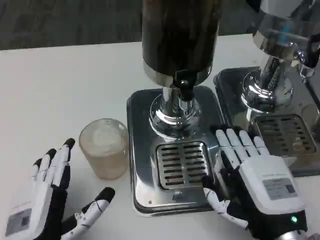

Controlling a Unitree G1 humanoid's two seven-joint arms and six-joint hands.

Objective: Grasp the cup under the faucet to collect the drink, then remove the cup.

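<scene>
We see the cup (104,148), a ribbed, translucent glass with a pale, frosty look inside, standing upright on the white table (60,90). It sits just left of the dispenser's chrome base (137,150), near its edge but not on it, and so it is off to the left of the faucet (186,92) rather than beneath it. The faucet hangs from the dark cylindrical tank (179,35) over the slotted drip grate (182,163), which lies in the front half of the base.

Our left hand (52,200) lies low at the picture's lower left, palm turned inward, with its fingers spread and holding nothing. Its upper fingertips reach toward the cup's left side and its thumb points toward the cup's foot, but a gap of bare table separates them from the glass.

Our right hand (250,175) rests on the right part of the chrome base, just beside the grate. Its fingers are stretched out flat and lie side by side, pointing away from us, and its thumb is tucked toward the grate's lower right corner. It grips nothing.

Further right stands a second dispenser (280,50) with its own chrome base and drip grate (285,132), just beside the first.
</scene>
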